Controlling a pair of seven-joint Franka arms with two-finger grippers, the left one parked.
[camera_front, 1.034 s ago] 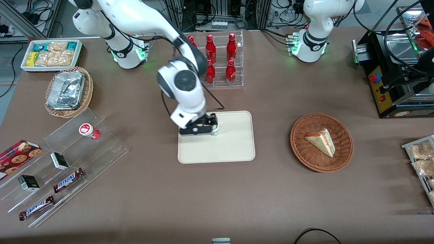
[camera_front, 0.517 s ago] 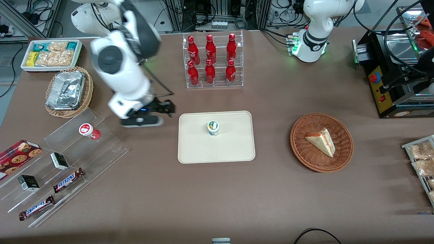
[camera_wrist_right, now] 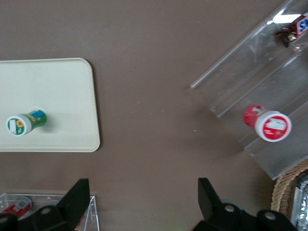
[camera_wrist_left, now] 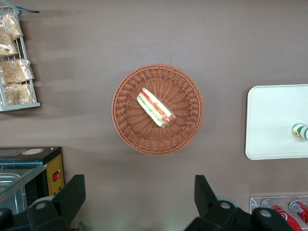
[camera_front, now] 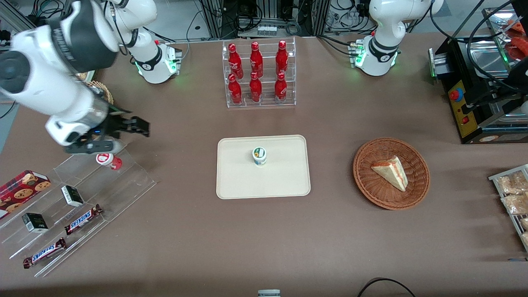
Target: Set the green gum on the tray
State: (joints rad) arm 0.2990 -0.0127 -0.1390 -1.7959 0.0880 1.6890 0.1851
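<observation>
The green gum [camera_front: 259, 156] stands upright on the cream tray [camera_front: 284, 181], near its middle. It also shows in the right wrist view [camera_wrist_right: 25, 122] on the tray [camera_wrist_right: 67, 86], and in the left wrist view [camera_wrist_left: 300, 130]. My gripper [camera_front: 123, 132] is open and empty, high above the table toward the working arm's end, well apart from the tray and just above the red-lidded bottle [camera_front: 108, 159]. In the right wrist view the fingers [camera_wrist_right: 208, 197] stand wide apart with bare table between them.
The red-lidded bottle [camera_wrist_right: 267, 123] lies on a clear stepped stand [camera_front: 82, 194] with Snickers bars and small boxes. A rack of red bottles [camera_front: 258, 74] stands farther back. A wicker basket [camera_front: 391, 173] with a sandwich lies toward the parked arm's end.
My gripper let go of the green gum on the tray, rose and swung away toward the working arm's end of the table. The gum stays standing on the tray.
</observation>
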